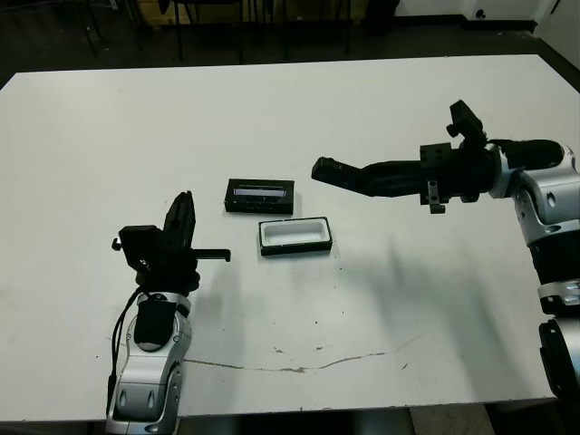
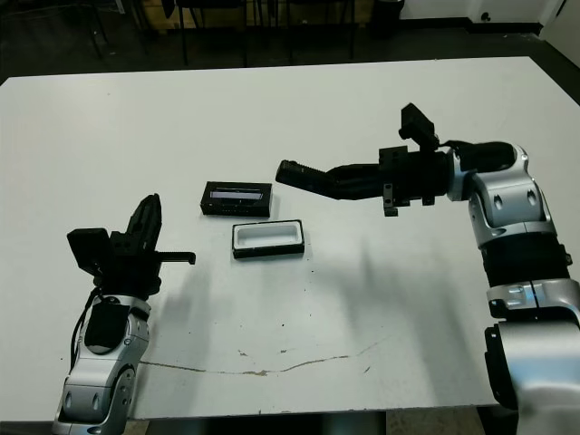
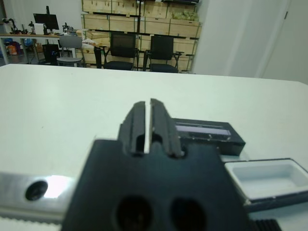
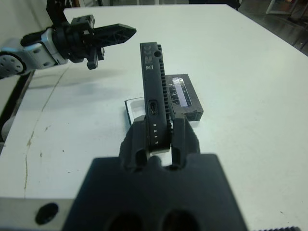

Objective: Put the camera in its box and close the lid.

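Carriage of the slim matte-black bar-shaped camera (image 4: 155, 96) is in hand: it is clamped by one end between the two black fingers of the right gripper (image 4: 159, 139) and held in the air, pointing toward the table's middle, above and just beyond the shallow black-walled, white-lined box (image 1: 294, 236). The box lies open and empty near the middle of the white table (image 1: 408, 317). Lowering and lining the bar up lengthwise with the tray is called for next. The flat black lid with a pale glossy strip (image 1: 260, 195) lies just beside the box, toward the far edge. The left gripper (image 3: 147, 126) is held nearly closed and empty, nearer the left edge, clear of the path.
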`<state>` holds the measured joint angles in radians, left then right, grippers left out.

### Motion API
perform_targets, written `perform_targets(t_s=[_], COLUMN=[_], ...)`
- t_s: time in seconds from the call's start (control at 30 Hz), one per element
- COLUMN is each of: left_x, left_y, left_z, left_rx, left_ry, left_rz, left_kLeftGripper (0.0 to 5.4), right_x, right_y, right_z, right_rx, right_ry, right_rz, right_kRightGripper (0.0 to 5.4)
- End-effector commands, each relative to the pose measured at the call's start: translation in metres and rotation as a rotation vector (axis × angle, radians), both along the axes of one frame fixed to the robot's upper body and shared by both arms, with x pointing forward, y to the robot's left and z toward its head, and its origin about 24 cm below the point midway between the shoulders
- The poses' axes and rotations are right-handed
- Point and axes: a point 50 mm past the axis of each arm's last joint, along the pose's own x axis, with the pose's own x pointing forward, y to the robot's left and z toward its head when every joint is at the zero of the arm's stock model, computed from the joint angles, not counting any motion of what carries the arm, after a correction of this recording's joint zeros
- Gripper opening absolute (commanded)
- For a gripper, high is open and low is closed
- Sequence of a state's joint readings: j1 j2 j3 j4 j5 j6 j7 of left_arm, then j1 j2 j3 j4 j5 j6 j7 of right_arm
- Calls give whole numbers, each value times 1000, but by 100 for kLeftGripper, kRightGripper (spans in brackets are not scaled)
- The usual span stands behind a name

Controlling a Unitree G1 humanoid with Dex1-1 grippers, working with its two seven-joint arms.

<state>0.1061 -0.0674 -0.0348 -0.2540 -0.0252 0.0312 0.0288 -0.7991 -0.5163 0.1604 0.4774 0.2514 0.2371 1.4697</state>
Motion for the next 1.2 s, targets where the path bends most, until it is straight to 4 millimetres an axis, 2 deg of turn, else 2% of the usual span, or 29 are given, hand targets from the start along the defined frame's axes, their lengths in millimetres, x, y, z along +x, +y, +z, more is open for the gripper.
perform_targets(t_s=[0.03, 0.2, 0.33, 0.5, 0.6, 0.7, 0.9, 1.1, 1.2], left_x=[-5, -6, -6, -7, -7, -8, -9, -8, -9], left_y=[1, 2, 2, 0, 0, 2, 4, 5, 5], left_z=[-8, -9, -11, -13, -13, -12, -13, -13, -13], left_rx=[2, 4, 9, -3, -8, 3, -6, 1, -1], left_ry=[42, 41, 43, 51, 50, 51, 57, 54, 54], left_rz=[18, 16, 19, 20, 21, 27, 26, 24, 24], left_kLeftGripper=[0, 0, 0, 0, 0, 0, 0, 0, 0], right_x=[0, 1, 10, 12, 1, -18, -51, -69, -73], right_y=[4, 10, 15, 33, 42, 48, 45, 43, 42], right_z=[5, 8, 11, 17, 11, 6, -3, -14, -24], right_rx=[-77, -192, -301, -277, -226, -190, -55, 32, 18], right_ry=[-9, -24, -39, -230, -340, -496, -760, -985, -1120], right_rz=[14, 45, 88, 86, 45, 19, -43, 14, 70], right_kRightGripper=[4, 4, 4, 4, 4, 4, 4, 4, 4])
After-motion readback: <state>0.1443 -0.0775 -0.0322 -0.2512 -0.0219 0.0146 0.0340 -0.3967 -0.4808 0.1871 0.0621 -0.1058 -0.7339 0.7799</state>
